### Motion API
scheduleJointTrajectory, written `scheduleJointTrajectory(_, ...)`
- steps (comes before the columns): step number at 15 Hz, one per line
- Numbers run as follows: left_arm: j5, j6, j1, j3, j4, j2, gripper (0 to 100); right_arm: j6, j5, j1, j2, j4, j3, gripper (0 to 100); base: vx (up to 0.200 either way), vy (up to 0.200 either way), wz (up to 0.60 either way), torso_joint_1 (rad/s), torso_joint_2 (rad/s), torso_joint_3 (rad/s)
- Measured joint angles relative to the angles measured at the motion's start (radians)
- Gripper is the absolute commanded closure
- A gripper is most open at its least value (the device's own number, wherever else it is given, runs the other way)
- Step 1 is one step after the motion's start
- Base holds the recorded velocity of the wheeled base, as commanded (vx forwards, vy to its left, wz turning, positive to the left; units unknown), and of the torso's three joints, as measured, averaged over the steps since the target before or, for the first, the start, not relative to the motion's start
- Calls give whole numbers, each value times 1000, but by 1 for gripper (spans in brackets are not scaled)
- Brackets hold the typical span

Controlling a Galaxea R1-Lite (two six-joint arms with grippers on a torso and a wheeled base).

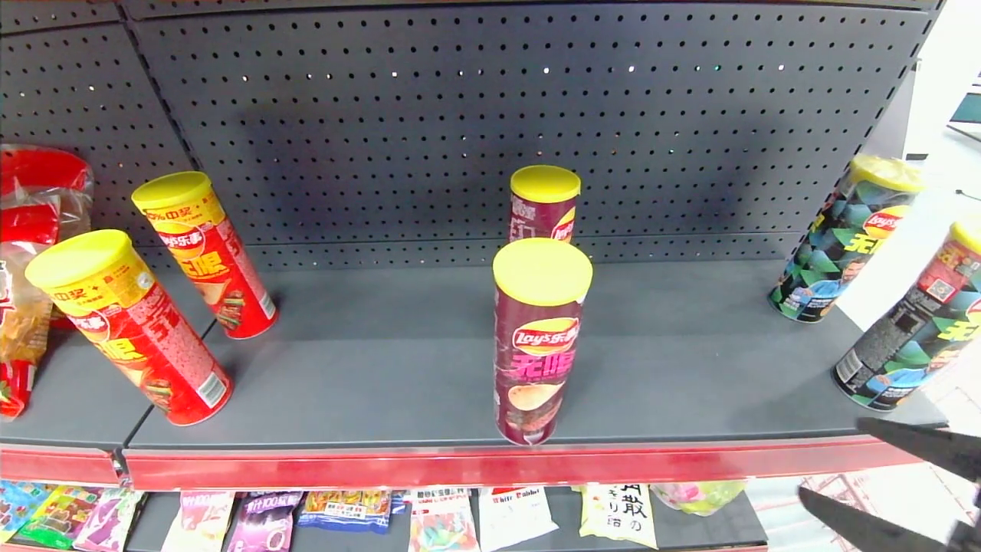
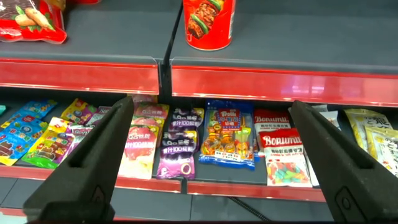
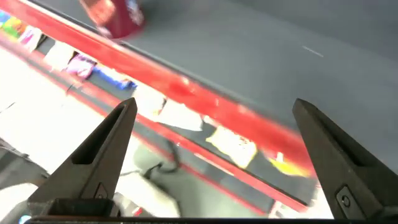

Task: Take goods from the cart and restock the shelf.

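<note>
While we face the grey shelf [image 1: 368, 360], six chip cans stand on it. At the left are the front red can [image 1: 130, 326] and rear red can [image 1: 205, 253]. In the centre are the front maroon can [image 1: 539, 337] and rear maroon can [image 1: 544, 203], and at the right end two dark patterned cans [image 1: 843, 238]. Behind them is a perforated back panel [image 1: 460, 115], with a red rail [image 1: 498, 464] along the front. Candy packets [image 2: 227, 134] lie on the lower shelf. Left pincer [image 2: 210, 102] is spread wide, empty, facing those packets. Right pincer [image 1: 831, 458] is spread wide, empty, off the shelf's right front corner.
</note>
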Motion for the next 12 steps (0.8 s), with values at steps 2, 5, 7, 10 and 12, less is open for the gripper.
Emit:
scheduleJointTrajectory(2, 0, 0, 0, 0, 0, 0, 0, -31, 55, -191, -261, 136, 69, 0, 0, 0, 0, 0, 0, 0)
scheduleJointTrajectory(5, 0, 0, 0, 0, 0, 0, 0, -51, 52, -391, -571, 296, 153, 0, 0, 0, 0, 0, 0, 0)
scheduleJointTrajectory(7, 0, 0, 0, 0, 0, 0, 0, -13, -5, -427, -703, 317, 193, 0, 0, 0, 0, 0, 0, 0)
scheduleJointTrajectory(10, 0, 0, 0, 0, 0, 0, 0, 90, -61, -424, -794, 190, 254, 0, 0, 0, 0, 0, 0, 0)
scheduleJointTrajectory(12, 0, 0, 0, 0, 0, 0, 0, 40, -50, -423, -816, 192, 288, 0, 0, 0, 0, 0, 0, 0)
